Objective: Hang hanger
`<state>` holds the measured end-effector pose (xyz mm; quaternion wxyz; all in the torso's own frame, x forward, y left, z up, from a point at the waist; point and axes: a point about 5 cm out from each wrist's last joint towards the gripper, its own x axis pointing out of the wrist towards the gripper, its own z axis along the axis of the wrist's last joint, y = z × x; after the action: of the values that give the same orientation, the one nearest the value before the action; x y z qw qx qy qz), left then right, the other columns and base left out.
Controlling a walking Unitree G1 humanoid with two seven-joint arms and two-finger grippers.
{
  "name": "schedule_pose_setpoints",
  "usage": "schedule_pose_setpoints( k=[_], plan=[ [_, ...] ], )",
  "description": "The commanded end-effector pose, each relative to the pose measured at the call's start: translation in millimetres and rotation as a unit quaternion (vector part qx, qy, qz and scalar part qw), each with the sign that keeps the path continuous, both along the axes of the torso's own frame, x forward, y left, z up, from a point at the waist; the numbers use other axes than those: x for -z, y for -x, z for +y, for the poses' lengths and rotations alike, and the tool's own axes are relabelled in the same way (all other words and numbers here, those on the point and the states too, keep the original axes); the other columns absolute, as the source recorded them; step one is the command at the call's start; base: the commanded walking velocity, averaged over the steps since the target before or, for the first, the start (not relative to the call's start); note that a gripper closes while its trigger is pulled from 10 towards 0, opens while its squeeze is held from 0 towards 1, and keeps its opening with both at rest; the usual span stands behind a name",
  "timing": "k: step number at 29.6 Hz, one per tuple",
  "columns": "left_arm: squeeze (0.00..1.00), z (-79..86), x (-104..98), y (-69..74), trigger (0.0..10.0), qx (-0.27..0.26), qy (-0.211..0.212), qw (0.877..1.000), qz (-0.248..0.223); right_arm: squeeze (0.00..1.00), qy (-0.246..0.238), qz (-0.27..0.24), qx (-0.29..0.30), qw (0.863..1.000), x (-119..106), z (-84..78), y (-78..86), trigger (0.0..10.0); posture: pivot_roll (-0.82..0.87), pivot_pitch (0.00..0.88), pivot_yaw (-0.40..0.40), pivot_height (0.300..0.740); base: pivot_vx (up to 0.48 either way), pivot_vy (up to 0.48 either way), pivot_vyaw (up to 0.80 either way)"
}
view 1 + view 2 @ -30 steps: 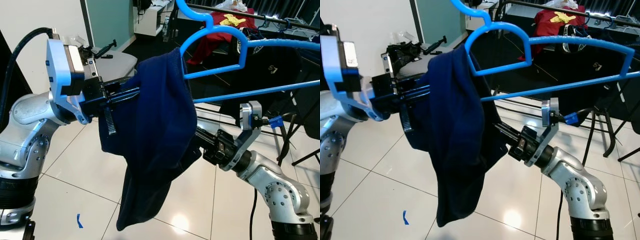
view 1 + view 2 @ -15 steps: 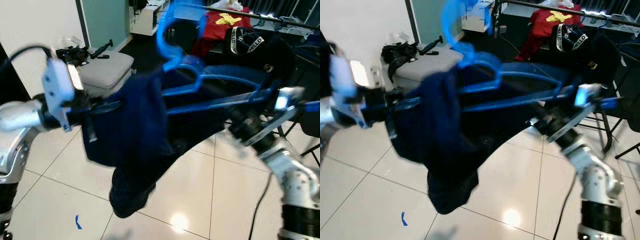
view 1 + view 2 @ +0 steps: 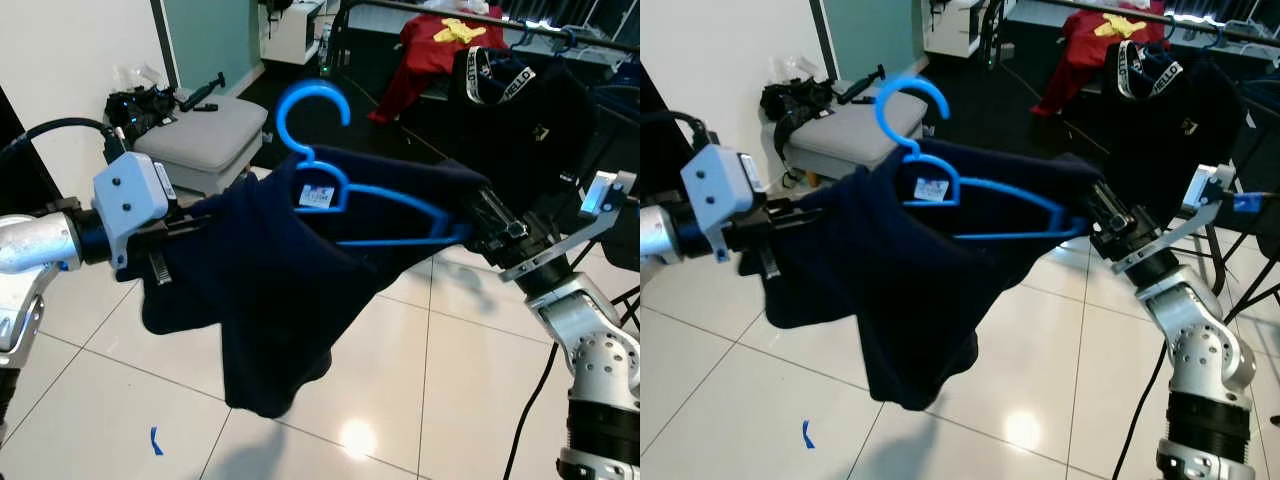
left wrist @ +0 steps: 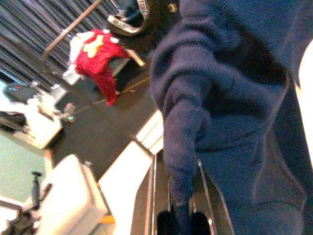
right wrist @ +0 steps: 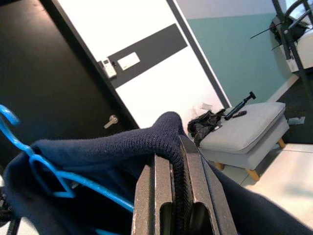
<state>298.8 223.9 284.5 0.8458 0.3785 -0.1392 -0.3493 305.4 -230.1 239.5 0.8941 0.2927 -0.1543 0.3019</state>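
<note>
The navy sweater (image 3: pixel 290 290) hides the blue hanger's (image 3: pixel 330 185) left half

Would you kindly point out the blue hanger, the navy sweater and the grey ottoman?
blue hanger (image 3: pixel 312 105): left eye view, on its hook.
navy sweater (image 3: pixel 270 310): left eye view, hanging body.
grey ottoman (image 3: pixel 200 135): left eye view, seat cushion.

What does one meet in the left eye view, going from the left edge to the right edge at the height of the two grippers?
Left gripper → navy sweater → blue hanger → right gripper, each gripper clamped on the sweater.
</note>
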Motion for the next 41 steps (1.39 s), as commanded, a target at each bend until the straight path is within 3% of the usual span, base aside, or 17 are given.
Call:
schedule_pose_setpoints(
  k=[1,12,18,23,26,34,35,37,38,39,41],
  plan=[
    [0.0,10.7,-9.6,-0.9,10.0,-0.034,-0.017,0.999,-0.021,0.0,-0.015,-0.012,0.029,0.999,-5.1,-14.0,1.7,0.0,0.05,0.087,-0.038,0.74,0.0,0.0,0.0],
    [0.0,21.6,-15.8,-8.4,10.0,-0.096,-0.003,0.994,-0.049,0.0,-0.019,-0.003,0.032,0.999,-1.5,-10.8,-0.2,0.0,0.05,0.092,-0.035,0.74,0.0,0.0,0.0],
    [0.0,10.6,-15.2,-13.7,10.0,-0.103,0.02,0.992,-0.066,0.0,-0.009,0.009,0.025,1.0,3.1,-3.3,-4.0,0.0,0.05,0.091,-0.039,0.74,0.0,0.0,0.0],
    [0.0,10.5,-15.0,-16.4,10.0,-0.119,0.027,0.989,-0.079,0.0,0.011,0.03,0.026,0.999,10.8,2.2,-6.3,0.0,0.05,0.09,-0.042,0.74,0.0,0.0,0.0],
    [0.0,16.6,-23.3,-18.0,10.0,-0.136,0.044,0.985,-0.097,0.0,0.066,0.075,0.032,0.995,31.3,8.1,-8.5,0.0,0.05,0.089,-0.045,0.74,0.0,0.0,0.0],
    [0.0,14.8,-23.6,-19.1,10.0,-0.138,0.042,0.984,-0.102,0.0,0.063,0.078,0.034,0.994,32.7,11.3,-9.8,0.0,0.06,0.089,-0.044,0.74,0.0,0.0,0.0],
    [0.0,5.8,-20.1,-20.9,10.0,-0.132,0.048,0.985,-0.102,0.0,0.059,0.075,0.035,0.995,30.2,14.7,-12.4,0.0,0.06,0.089,-0.044,0.74,0.0,0.0,0.0],
    [0.0,5.8,-20.1,-20.9,10.0,-0.132,0.048,0.985,-0.102,0.0,0.059,0.075,0.035,0.995,30.2,14.7,-12.4,0.0,0.06,0.089,-0.044,0.74,0.0,0.0,0.0],
    [0.0,-10.7,-11.9,-23.3,10.0,-0.12,0.062,0.986,-0.095,0.0,0.054,0.07,0.033,0.996,26.8,21.0,-16.3,0.0,0.06,0.089,-0.045,0.74,0.0,0.0,0.0],
    [0.0,-10.7,-11.9,-23.3,10.0,-0.12,0.062,0.986,-0.095,0.0,0.054,0.07,0.033,0.996,26.8,21.0,-16.3,0.0,0.06,0.089,-0.045,0.74,0.0,0.0,0.0],
    [0.0,-63.9,11.9,-23.0,10.0,-0.079,0.102,0.989,-0.074,0.0,0.04,0.046,0.026,0.998,12.0,38.2,-27.8,0.0,0.06,0.088,-0.046,0.74,0.0,0.0,0.0]
  ],
)
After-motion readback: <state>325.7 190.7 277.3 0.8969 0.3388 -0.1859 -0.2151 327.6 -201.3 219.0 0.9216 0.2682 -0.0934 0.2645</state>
